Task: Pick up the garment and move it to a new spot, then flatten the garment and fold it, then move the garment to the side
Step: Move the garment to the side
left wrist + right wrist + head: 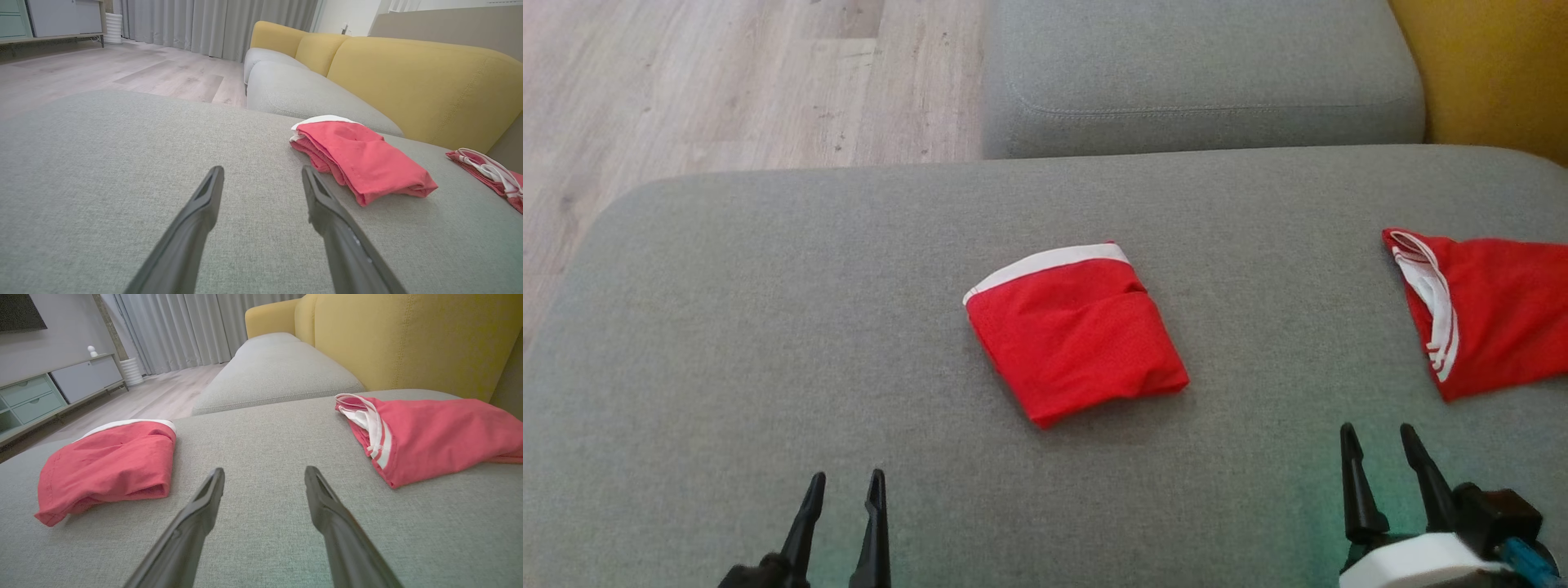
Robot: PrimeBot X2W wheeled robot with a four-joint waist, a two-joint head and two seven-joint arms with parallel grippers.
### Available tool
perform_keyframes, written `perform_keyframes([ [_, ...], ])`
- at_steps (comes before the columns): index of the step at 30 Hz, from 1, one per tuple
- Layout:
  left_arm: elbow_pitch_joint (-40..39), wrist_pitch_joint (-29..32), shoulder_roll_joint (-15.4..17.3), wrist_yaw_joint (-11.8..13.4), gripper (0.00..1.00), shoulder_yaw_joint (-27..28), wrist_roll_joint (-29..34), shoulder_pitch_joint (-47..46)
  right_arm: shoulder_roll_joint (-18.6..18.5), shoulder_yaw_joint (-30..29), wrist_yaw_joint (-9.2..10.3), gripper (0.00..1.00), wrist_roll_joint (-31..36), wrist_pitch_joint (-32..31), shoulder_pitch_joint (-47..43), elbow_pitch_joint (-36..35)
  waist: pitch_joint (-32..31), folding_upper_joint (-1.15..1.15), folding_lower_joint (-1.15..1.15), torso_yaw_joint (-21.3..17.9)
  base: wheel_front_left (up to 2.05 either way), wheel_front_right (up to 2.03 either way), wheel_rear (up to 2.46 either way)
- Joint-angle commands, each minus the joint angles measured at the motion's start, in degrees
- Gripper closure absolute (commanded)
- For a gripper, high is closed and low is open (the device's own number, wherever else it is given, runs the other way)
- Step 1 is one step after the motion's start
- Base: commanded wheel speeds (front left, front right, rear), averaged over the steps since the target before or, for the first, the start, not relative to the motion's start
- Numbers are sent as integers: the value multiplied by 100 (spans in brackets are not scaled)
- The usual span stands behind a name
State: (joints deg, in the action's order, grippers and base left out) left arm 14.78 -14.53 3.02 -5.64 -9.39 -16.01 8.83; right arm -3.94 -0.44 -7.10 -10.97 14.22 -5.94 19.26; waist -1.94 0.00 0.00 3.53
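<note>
Folded red fabric garment with white band [1078, 335] mid grey fabric sofa seat [768, 327], second red striped garment [1494, 310] at right edge, left hand [847, 475] and right hand [1378, 429] both wide, empty.

Bare cushion [768, 327] around folded garment [1074, 331], second garment [1494, 314] rightward (yellow backrest [1494, 65] beyond)

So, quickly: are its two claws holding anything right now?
Its left gripper is open, holding nothing.
Its right gripper is open, holding nothing.
</note>
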Motion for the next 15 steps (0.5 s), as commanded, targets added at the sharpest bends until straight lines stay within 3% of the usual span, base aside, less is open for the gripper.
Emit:
perform_keyframes([
  [1,-119,-47,-14,-24,0,206,56,-236,-20,136,-39,0,83,77,134,-186,6,0,0,-12,0,0,0],
  [8,-99,-47,-14,-50,0,223,68,-285,32,128,-39,0,76,77,163,-138,19,0,0,19,0,0,0],
  [11,-90,-47,-14,-56,0,210,67,-298,65,240,-39,0,-382,18,395,-87,49,0,0,77,0,0,0],
  [15,-65,-47,-14,-74,0,169,98,-339,46,474,-39,0,-1127,-728,1047,-226,118,0,0,204,0,0,0],
])
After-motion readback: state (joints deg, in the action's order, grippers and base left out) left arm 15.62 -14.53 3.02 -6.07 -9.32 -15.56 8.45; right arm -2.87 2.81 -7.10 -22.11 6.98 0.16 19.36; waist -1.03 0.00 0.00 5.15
